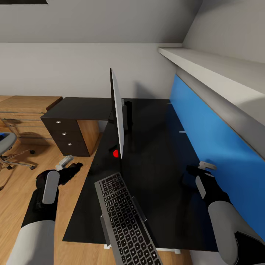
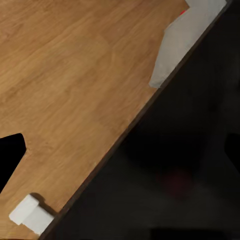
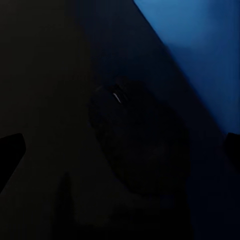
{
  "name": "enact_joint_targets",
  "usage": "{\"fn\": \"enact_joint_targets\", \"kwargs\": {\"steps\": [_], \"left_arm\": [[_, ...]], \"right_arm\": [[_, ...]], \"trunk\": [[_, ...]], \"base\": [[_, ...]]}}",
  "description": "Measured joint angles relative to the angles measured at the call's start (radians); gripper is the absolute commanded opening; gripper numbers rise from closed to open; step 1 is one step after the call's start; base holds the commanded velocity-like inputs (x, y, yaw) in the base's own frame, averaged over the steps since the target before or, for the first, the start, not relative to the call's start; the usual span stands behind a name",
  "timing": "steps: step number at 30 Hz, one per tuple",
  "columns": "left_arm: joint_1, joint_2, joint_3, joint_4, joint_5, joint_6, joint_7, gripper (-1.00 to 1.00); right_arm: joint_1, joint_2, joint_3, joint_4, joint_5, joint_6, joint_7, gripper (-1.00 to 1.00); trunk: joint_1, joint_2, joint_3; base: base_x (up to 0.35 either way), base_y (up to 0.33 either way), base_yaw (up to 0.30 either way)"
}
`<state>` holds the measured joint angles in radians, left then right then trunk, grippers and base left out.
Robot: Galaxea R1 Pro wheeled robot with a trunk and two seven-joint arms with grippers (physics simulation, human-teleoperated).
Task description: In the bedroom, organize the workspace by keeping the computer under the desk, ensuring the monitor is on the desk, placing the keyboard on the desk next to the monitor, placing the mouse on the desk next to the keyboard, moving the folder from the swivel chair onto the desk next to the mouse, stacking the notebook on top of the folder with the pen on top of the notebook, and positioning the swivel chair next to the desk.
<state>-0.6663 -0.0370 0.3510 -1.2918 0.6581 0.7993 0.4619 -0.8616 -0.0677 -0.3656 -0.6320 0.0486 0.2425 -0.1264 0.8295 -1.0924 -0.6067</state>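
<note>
On the desk [image 1: 158, 154], monitor [image 1: 117, 110] edge-on behind keyboard [image 1: 125, 217], mouse [image 3: 137, 137] beneath right fingers [image 3: 232, 145] spread apart.

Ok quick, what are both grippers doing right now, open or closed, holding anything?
Left gripper: open, holding nothing.
Right gripper: open, holding nothing, over the mouse on the desk.

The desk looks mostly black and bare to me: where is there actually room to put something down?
On the desk, the widest bare stretch runs between the monitor and the blue wall panel. Near the front edge it is tighter: the keyboard lies there at an angle, overhanging the edge, and the right gripper hovers over the mouse by the panel.
</note>
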Motion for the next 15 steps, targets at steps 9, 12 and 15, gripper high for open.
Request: {"fn": "enact_joint_targets", "kwargs": {"steps": [9, 12, 15], "left_arm": [[0.0, -0.001, 0.066, -0.03, 0.001, 0.0, -0.001, 1.0], [0.0, -0.001, 0.074, -0.032, 0.001, 0.001, -0.001, 1.0], [0.0, -0.001, 0.076, -0.032, 0.002, 0.001, -0.001, 1.0]], "right_arm": [[0.0, 0.0, 0.0, 0.0, 0.0, 0.0, 0.0, 1.0], [0.0, 0.0, 0.0, -0.001, -0.001, 0.0, 0.0, 1.0], [0.0, 0.0, 0.0, -0.001, 0.0, 0.0, 0.0, 1.0]], "trunk": [[0.0, 0.0, -0.004], [0.0, 0.0, -0.007], [0.0, 0.0, -0.012]], "base": [[0.0, 0.0, 0.0], [0.0, 0.0, 0.0], [0.0, 0.0, 0.0]]}}
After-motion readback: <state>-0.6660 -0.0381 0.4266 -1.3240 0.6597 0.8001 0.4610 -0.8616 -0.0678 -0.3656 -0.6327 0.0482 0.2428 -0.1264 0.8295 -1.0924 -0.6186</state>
